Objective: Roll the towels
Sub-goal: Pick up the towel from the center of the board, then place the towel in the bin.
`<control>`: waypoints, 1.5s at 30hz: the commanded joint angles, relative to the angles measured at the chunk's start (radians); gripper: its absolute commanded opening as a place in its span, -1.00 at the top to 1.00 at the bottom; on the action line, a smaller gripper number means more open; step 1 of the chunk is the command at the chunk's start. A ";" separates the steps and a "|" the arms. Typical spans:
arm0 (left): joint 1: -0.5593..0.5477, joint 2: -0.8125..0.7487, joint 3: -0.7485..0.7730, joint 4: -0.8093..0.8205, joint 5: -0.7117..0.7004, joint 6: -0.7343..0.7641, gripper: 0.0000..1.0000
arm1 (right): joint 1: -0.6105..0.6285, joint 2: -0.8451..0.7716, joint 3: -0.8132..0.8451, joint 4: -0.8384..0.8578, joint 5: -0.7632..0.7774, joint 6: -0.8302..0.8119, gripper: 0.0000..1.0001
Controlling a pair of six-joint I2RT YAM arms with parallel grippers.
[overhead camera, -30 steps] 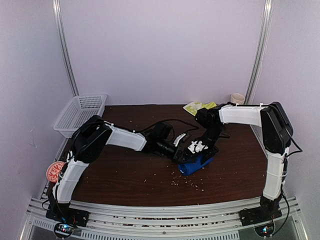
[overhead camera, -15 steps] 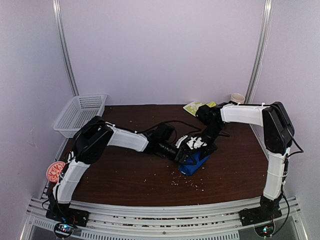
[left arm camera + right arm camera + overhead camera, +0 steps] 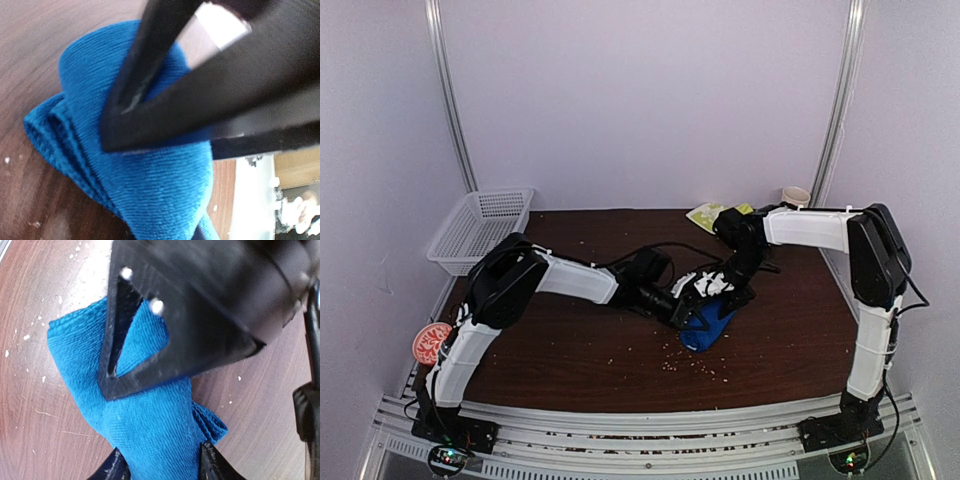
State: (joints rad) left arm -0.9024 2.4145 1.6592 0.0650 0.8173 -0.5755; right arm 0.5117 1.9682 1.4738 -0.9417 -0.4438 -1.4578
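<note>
The blue towel [image 3: 708, 325] sits as a loose, half-made bundle on the desk [image 3: 570, 350], well to the right of the basket [image 3: 480, 225] and nearer the arm bases than it. My left hand [image 3: 107, 141] is clenched at the tips on the towel's top layer. My right hand [image 3: 161, 466] straddles one end, fingers apart with cloth filling the gap. Whether it squeezes, I cannot tell. The yellow-green towel [image 3: 715, 212] lies crumpled at the desk's back edge, about level with the basket and far to its right, with neither hand on it.

My worries: the left pinch looks shallow, so a pull could strip off one layer and unwind the folds instead of turning the bundle. The hands are crowded together — a careless turn could knock them together. And terry may drag on the wood, skewing the roll.
</note>
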 commanded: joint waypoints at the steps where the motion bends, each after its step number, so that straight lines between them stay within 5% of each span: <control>1: -0.013 -0.023 -0.013 -0.006 -0.012 0.013 1.00 | -0.024 -0.059 -0.009 0.049 0.028 0.026 0.02; 9: 0.005 -0.131 -0.046 -0.078 -0.165 0.066 1.00 | -0.050 -0.155 -0.020 0.054 0.072 0.143 -0.33; 10: 0.006 -0.152 -0.050 -0.094 -0.196 0.079 1.00 | -0.055 -0.177 -0.028 0.058 0.080 0.161 -0.86; 11: 0.009 -0.174 -0.049 -0.132 -0.232 0.099 1.00 | -0.060 -0.199 -0.037 0.061 0.087 0.176 -0.98; 23: 0.157 -0.516 -0.201 -0.320 -0.516 0.249 1.00 | -0.084 -0.450 -0.272 0.301 0.180 0.390 -1.00; 33: 0.549 -0.728 -0.192 -0.506 -0.509 0.411 1.00 | -0.084 -0.426 -0.352 0.396 0.162 0.449 -1.00; 45: 0.928 -0.575 -0.024 -0.578 -0.464 0.523 1.00 | -0.064 -0.355 -0.373 0.439 0.108 0.496 -1.00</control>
State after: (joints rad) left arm -0.0456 1.7817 1.5688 -0.5037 0.3481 -0.1055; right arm 0.4385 1.5948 1.1122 -0.5232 -0.3149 -0.9829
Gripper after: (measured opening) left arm 0.122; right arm 0.999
